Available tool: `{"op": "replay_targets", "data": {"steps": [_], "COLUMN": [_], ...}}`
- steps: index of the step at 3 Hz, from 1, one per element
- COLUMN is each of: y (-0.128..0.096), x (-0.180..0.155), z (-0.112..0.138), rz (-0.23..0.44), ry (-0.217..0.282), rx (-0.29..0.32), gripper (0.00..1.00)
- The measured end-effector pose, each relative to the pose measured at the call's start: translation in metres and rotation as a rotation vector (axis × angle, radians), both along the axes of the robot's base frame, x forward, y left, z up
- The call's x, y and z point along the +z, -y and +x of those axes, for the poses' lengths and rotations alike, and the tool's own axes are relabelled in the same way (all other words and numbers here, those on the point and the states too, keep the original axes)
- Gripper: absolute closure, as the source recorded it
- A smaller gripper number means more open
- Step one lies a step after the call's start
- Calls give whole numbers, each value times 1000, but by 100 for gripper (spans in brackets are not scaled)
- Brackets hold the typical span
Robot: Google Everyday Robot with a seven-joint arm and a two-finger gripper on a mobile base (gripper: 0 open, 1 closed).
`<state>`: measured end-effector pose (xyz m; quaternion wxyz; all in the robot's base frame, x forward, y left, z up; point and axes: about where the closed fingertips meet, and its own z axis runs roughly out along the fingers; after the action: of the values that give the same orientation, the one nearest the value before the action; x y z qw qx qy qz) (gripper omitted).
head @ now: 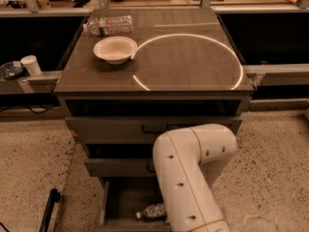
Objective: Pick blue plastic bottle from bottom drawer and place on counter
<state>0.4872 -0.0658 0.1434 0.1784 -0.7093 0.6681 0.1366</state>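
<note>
The blue plastic bottle (153, 210) lies on its side in the open bottom drawer (126, 200), its cap pointing left and its right end hidden by my arm. My white arm (190, 178) reaches down in front of the cabinet and over the drawer's right part. My gripper is hidden behind the arm, down by the drawer. The counter (193, 66) with its white arc is above.
A white bowl (115, 49) and a clear ribbed water bottle (110, 25) are on the counter's back left. The middle drawer (116, 167) stands slightly out above the bottom one. A paper cup (32, 65) is on the left ledge. A black stand (48, 209) is on the floor at left.
</note>
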Motion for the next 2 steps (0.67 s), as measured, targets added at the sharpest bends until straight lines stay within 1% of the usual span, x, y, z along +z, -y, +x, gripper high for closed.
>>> {"op": "replay_targets", "data": {"steps": [1, 2], "y": [13, 20], "x": [-31, -44], "z": [7, 11], "rz": [8, 15], "ry": [-41, -53], "rx": [-26, -36], "gripper": [31, 32]}}
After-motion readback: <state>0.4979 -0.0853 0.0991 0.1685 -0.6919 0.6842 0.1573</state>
